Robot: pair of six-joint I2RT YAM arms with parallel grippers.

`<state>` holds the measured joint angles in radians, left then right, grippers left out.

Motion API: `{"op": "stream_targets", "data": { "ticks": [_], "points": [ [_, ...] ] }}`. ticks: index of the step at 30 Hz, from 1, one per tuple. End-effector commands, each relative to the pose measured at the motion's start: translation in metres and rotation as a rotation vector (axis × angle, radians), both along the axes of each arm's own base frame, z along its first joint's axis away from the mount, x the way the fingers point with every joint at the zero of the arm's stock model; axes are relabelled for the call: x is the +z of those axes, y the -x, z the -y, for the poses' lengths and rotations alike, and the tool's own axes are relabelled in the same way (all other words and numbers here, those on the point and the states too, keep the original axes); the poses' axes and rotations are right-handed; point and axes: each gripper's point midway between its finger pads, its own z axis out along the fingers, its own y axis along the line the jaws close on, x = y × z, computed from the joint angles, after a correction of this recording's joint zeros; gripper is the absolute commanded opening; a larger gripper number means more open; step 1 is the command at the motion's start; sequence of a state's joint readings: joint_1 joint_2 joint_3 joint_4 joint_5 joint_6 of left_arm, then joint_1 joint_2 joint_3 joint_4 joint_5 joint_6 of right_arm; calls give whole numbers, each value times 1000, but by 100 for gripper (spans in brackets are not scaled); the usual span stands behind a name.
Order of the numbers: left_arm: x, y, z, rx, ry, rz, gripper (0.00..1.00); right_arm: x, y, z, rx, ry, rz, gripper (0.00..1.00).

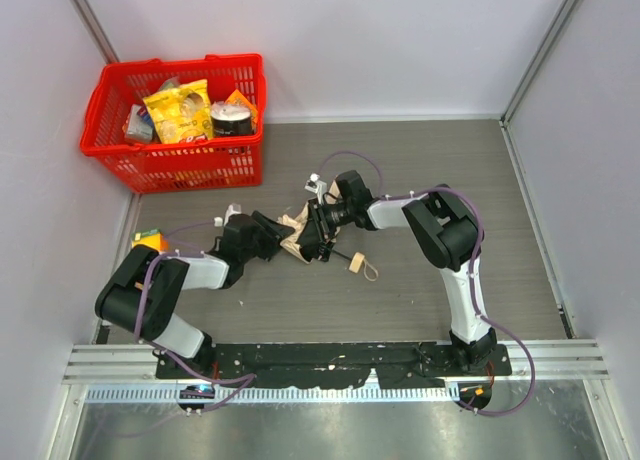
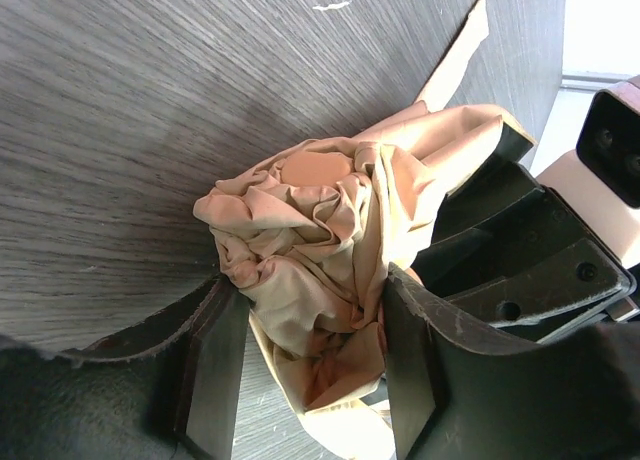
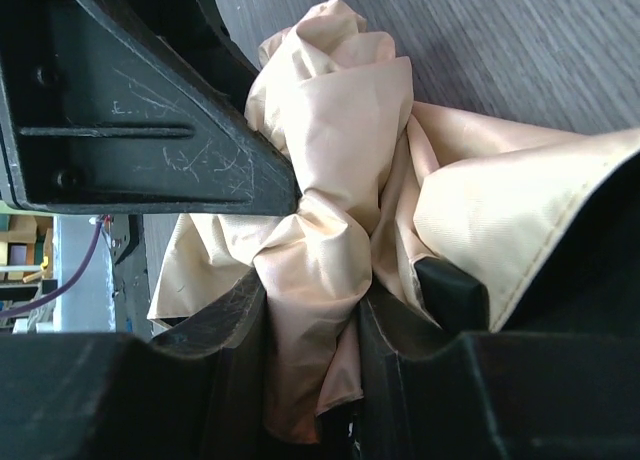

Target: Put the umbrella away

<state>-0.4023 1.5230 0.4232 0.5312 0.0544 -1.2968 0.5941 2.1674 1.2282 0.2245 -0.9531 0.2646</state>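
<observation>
The umbrella (image 1: 294, 232) is a crumpled bundle of pale beige fabric on the grey table, between the two arms. Its cream handle (image 1: 355, 264) with a loop cord lies just right of the bundle. My left gripper (image 1: 277, 238) reaches in from the left, and the bunched fabric (image 2: 320, 230) fills the space between its fingers, so the left gripper (image 2: 310, 285) is shut on it. From the right, my right gripper (image 1: 313, 237) pinches a fold of the fabric (image 3: 340, 110), and the right gripper (image 3: 312, 298) is shut tight on it. The shaft shows between the cloth and the handle.
A red basket (image 1: 190, 165) with snack packets and a tin stands at the back left. A small orange box (image 1: 150, 242) lies by the left arm's elbow. White walls close in the table on the left, back and right.
</observation>
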Motion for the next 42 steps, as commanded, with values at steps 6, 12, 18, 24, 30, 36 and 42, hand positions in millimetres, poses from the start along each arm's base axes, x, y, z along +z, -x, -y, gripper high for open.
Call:
{"op": "stream_targets", "data": {
  "ticks": [6,12,18,24,30,36,42],
  "points": [
    [-21,-6,-11,6,-134,-16,0,-53,42,24,-5,231,-180,10],
    [-30,13,-16,22,-133,-146,0,-20,17,29,-168,283,-70,68],
    [-33,28,-13,-36,-148,-212,0,25,1,34,-252,281,78,78],
    [-35,38,-14,-81,-183,-268,0,78,-3,34,-245,300,419,80],
    [-31,35,-13,-74,-176,-256,0,112,2,12,-273,273,621,81],
    [-29,35,-13,-58,-161,-249,0,76,-5,9,-412,457,657,84],
    [-31,35,-12,-45,-141,-264,0,32,5,3,-443,658,774,84]
  ]
}}
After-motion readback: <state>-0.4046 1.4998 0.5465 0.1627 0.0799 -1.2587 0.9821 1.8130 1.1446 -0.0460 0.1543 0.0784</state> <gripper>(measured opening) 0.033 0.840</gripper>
